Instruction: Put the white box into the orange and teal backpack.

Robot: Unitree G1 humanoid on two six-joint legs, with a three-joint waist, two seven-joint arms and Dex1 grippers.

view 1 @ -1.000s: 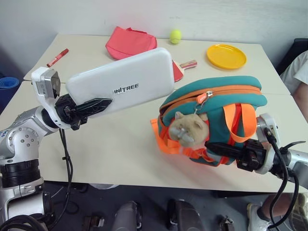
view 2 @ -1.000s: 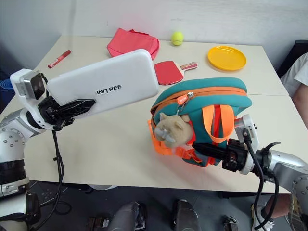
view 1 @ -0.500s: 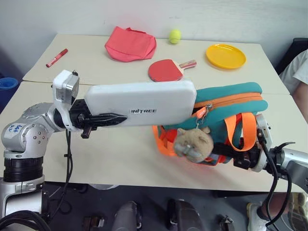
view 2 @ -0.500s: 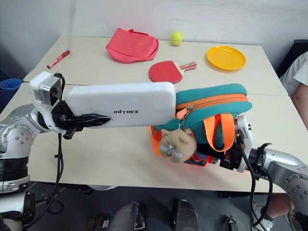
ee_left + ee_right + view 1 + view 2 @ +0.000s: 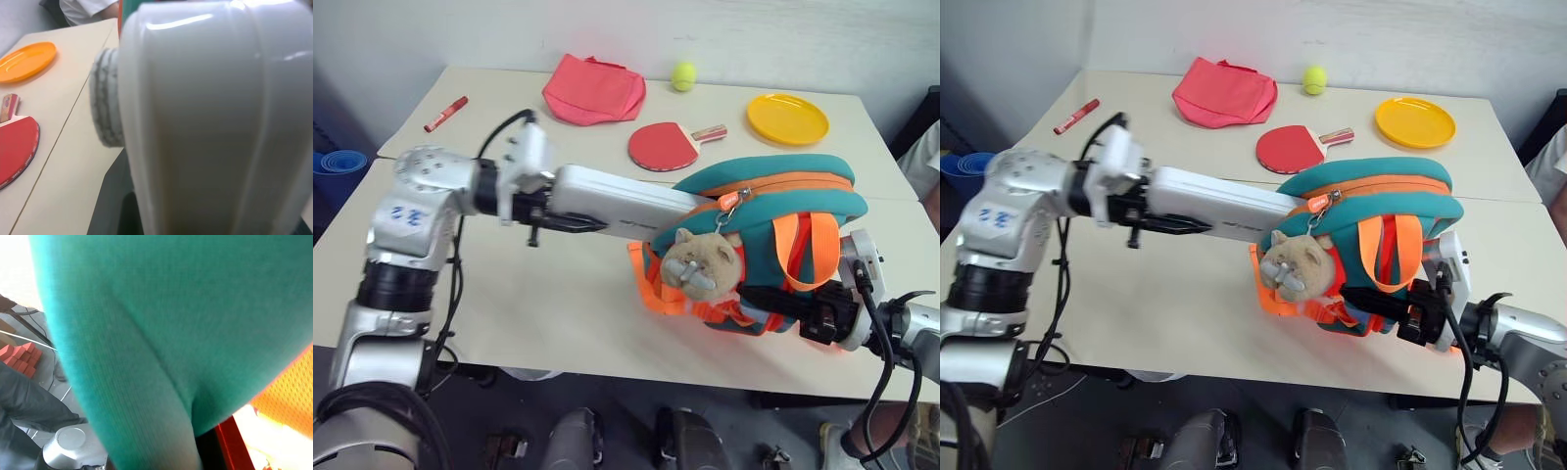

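Left eye view: left pincer (image 5: 570, 221) clamps the near end of the white box (image 5: 617, 203), black fingers either side of it. Box is flat, long, glossy white plastic with rounded corners, small grey lettering on its side. It sits roughly level above the worktop (image 5: 538, 294), far end at or just inside the zip mouth of the orange and teal backpack (image 5: 773, 211); depth inside can't be told. Backpack is bulky teal with orange zip trim and straps, tan plush animal (image 5: 700, 264) hanging at front. Right pincer (image 5: 771, 300) closed on the backpack's lower edge near the orange straps, propping it up.

Right eye view: same layout. Step in hand looks like insertion. To do it well, keep the box lined up with the zip slot, push along its length, and have the right arm brace the bag so it doesn't slide or fold shut. Watch the zip pull (image 5: 1318, 203), could snag the box corner.

Left wrist view: white box up close, ridged rounded edge; red paddle (image 5: 14, 152) and yellow plate (image 5: 24, 59) beyond on the worktop.

Right wrist view: teal backpack fabric pressed close, orange mesh at one corner.
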